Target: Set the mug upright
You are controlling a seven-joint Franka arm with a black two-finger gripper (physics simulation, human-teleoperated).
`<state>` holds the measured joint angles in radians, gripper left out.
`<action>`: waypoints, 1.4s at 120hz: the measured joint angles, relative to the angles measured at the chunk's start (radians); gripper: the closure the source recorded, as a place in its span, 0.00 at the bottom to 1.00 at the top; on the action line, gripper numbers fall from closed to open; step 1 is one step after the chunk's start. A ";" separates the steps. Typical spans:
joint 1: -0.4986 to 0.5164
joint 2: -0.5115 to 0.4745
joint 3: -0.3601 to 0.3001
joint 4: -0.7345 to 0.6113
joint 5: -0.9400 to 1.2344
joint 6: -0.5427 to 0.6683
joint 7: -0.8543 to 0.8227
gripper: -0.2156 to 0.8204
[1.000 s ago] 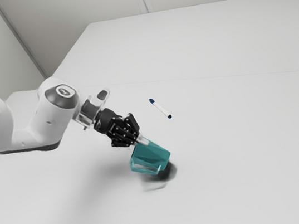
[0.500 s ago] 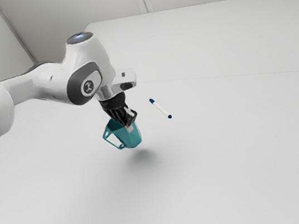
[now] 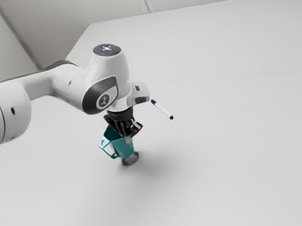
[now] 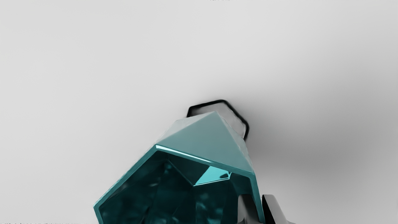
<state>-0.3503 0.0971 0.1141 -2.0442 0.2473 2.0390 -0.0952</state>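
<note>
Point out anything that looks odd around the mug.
A dark, angular outline shows on the table beneath the mug; I cannot tell whether it is a shadow or a mark. The mug, pinched by its wall in the gripper, looks tilted. I see no spill.

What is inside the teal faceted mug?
Inside the mug, one finger of the black two-finger gripper lies against the wall; the other is outside. No contents show in the visible interior; the area behind the inner finger is covered.
</note>
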 joint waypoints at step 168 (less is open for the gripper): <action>0.178 -0.049 -0.135 0.229 -0.216 -0.071 -0.120 0.26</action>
<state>-0.1726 0.0483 -0.0205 -1.8153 0.0312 1.9678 -0.2153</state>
